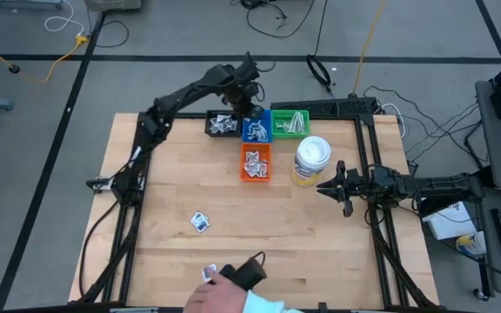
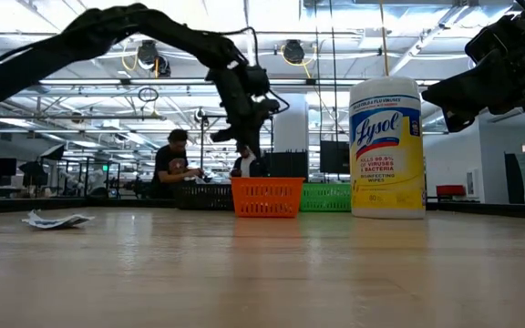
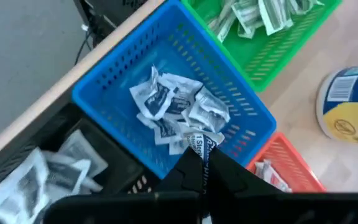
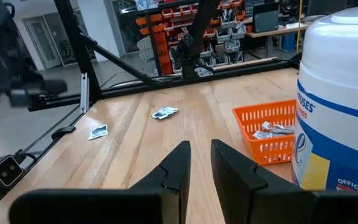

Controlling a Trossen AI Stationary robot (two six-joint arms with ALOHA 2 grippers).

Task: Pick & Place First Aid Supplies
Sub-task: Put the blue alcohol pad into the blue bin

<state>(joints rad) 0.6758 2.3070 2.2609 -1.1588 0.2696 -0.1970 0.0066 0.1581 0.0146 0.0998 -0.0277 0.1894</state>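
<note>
My left gripper (image 3: 202,163) hangs over the blue basket (image 3: 241,99) at the table's far side and is shut on a white packet with blue print (image 3: 199,142). More such packets (image 3: 173,102) lie heaped in the blue basket. Others fill the black basket (image 1: 223,124), the orange basket (image 1: 256,163) and, as pale strips, the green basket (image 1: 290,123). Two loose packets (image 1: 200,222) (image 1: 209,274) lie flat on the wood nearer the front. My right gripper (image 4: 201,155) waits at the table's right side, level, open by a narrow gap with nothing in it. My left gripper pinches one edge of the packet (image 3: 202,151) between its two fingers. The fingers slant down from above. The rest of the packet sticks out past the fingertips, lifted clear above the heap in the blue basket.
A white and yellow wipes tub (image 1: 310,161) stands upright right of the orange basket, just beyond the tips of my right gripper. A person's hand with a dark device (image 1: 242,276) reaches over the near edge by one loose packet. Bare wood (image 1: 320,243) spans the middle and near right.
</note>
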